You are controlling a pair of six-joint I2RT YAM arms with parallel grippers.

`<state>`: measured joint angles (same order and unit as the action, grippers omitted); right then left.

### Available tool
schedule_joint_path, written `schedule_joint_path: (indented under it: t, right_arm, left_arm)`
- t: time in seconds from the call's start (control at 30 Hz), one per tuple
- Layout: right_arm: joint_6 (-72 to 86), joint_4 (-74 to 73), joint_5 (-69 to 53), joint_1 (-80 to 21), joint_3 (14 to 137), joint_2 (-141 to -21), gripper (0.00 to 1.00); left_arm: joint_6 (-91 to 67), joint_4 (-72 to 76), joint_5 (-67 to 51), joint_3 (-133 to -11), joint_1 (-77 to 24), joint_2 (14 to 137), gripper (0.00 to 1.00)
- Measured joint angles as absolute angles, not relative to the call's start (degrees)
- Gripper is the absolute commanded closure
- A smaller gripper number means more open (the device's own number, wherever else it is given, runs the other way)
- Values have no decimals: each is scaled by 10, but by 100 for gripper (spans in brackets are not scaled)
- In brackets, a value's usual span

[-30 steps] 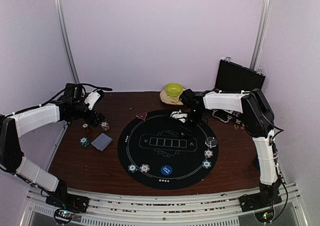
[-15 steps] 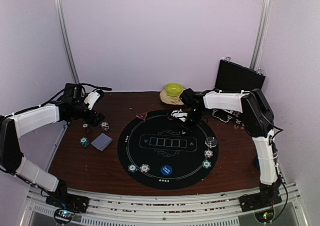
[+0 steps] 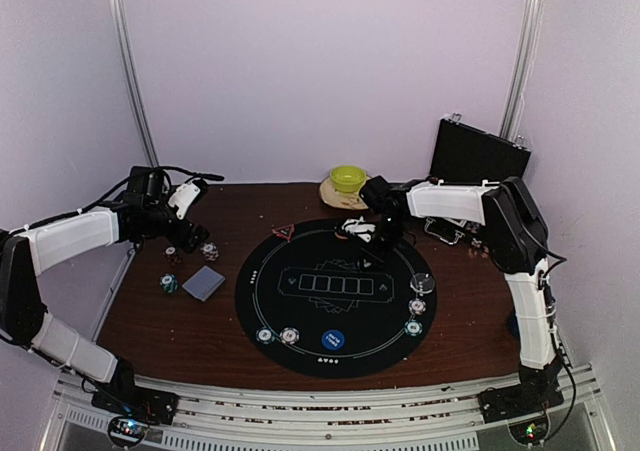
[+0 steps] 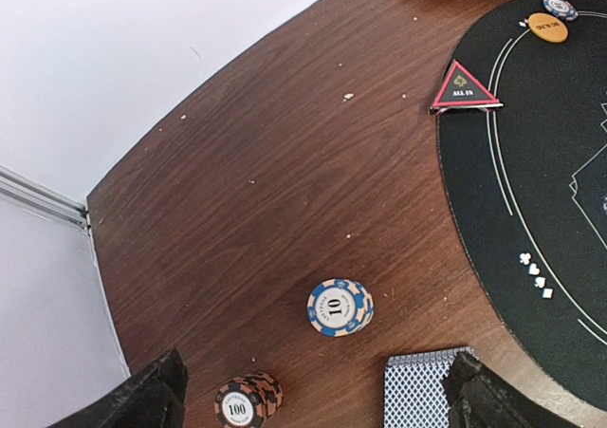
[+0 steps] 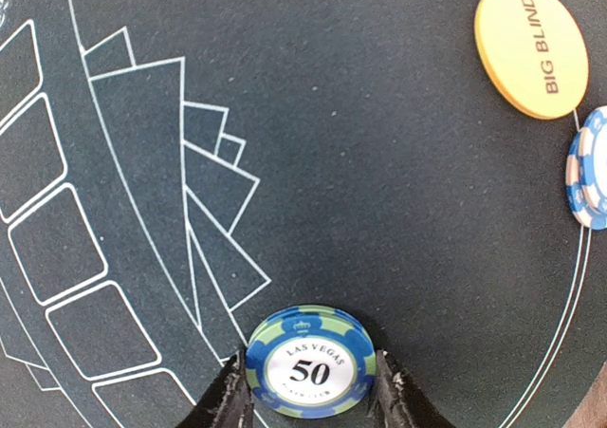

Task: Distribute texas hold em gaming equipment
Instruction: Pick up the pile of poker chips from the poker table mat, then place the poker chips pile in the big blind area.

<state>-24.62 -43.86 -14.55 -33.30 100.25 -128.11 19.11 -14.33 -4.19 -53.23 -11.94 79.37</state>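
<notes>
Now: right gripper pinched on the 50 chip, bottom centre of the right wrist view, with a finger against each side of its rim. Chip flat on the mat or barely off it; cannot tell which. Probably a pick in hand, bound for a player's spot.

Lift straight up first, so as not to drag the edge across the felt. Squeeze evenly and on the centre line: thin hard disc, likely to pivot or squirt out otherwise. Steer clear of the Big Blind disc, upper right, and the blue chip at the right edge. Set down low and flat, then release.

Left gripper spread wide, holding nothing, at the bottom of the left wrist view. 10 chip just up-frame of it, 100 chip and cards along the lower edge. Marker upper right, at the mat's rim.
</notes>
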Motion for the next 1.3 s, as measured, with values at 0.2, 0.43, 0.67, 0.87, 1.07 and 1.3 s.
schedule_joint_path:
  t: [0.2,0.43,0.67,0.87,1.07,1.3]
  right_arm:
    - [-233,-417,-139,-324,1002,-1281,74]
    - [-209,-387,-113,-307,1002,-1279,74]
    - [-190,-362,-65,-294,1011,-1279,74]
    - [-190,-354,-46,-280,1042,-1279,74]
    - [-188,-350,-43,-273,1094,-1301,75]
    - [-175,-347,-42,-266,1094,-1322,75]
  left_arm:
    - [191,-141,-42,-532,-119,795,2]
    - [191,-139,-41,-532,-119,796,2]
    - [191,-137,-41,-532,-119,803,2]
    - [191,-137,-40,-532,-119,803,2]
    - [191,-137,-39,-532,-119,803,2]
    - [191,-137,-39,-532,-119,804,2]
